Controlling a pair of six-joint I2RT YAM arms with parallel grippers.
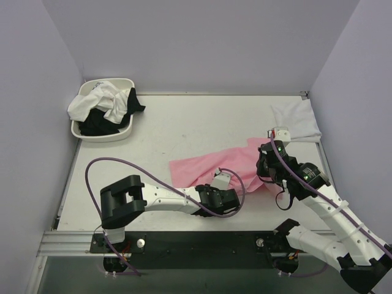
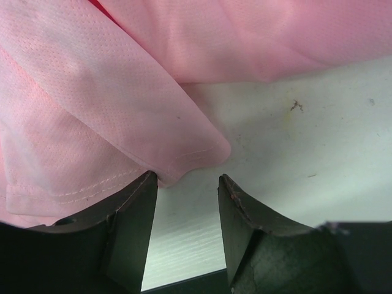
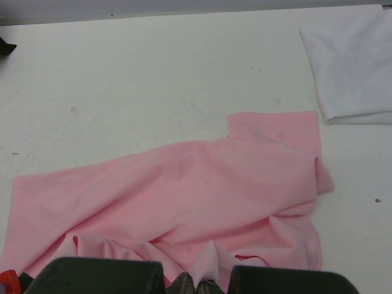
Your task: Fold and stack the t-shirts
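Item: pink t-shirt (image 1: pixel 211 164), lying loose and creased on the bench (image 1: pixel 184 119), right of centre, not yet folded.
Long axis: from its near-left end to its far-right end in the top view, where a sleeve points toward the folded white t-shirt (image 1: pixel 297 121) in the far right corner.
Left end effector (image 2: pixel 188 179): low at the shirt's near edge. Jaws stand partly apart with nothing clamped. A rounded hem corner (image 2: pixel 202 156) sits just at the mouth of the gap, against the left finger, with bare bench between the tips.
Right end effector (image 3: pixel 197 282): closed on a small peak of pink cloth at the near right edge of the shirt.
Key relation: the cloth lies directly ahead of both end effectors, away from the arm bases. The left is nearer the hem corner, the right nearer the sleeve end.
Judgement: the left needs that corner fully inside the gap before it pinches, or it may catch only one layer.
Other stock: white and black shirts heaped in the basin (image 1: pixel 101 136), far left, well apart.
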